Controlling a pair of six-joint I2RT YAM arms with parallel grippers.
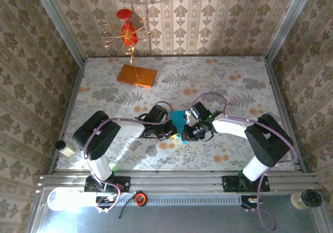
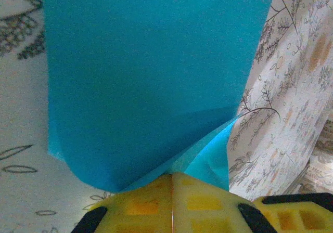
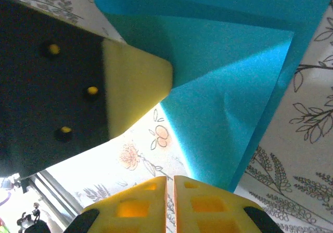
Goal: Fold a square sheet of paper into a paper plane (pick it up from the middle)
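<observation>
My white and black arms (image 1: 125, 129) trail purple cables (image 1: 213, 94); my left gripper (image 2: 171, 178) and right gripper (image 3: 170, 183) wear yellow gridded pads (image 2: 203, 202).

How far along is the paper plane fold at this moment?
Done: the blue sheet carries folds, with layers overlapping. In hand: the left pincer is shut on its edge; the right pincer is slightly open beside its lower tip. Left: it is not yet narrow and pointed, so more folds remain.

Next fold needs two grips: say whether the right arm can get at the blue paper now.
Probably yes: the paper sits just ahead of the right gripper, jaws slightly open, nothing between; the left gripper pinches it.
</observation>
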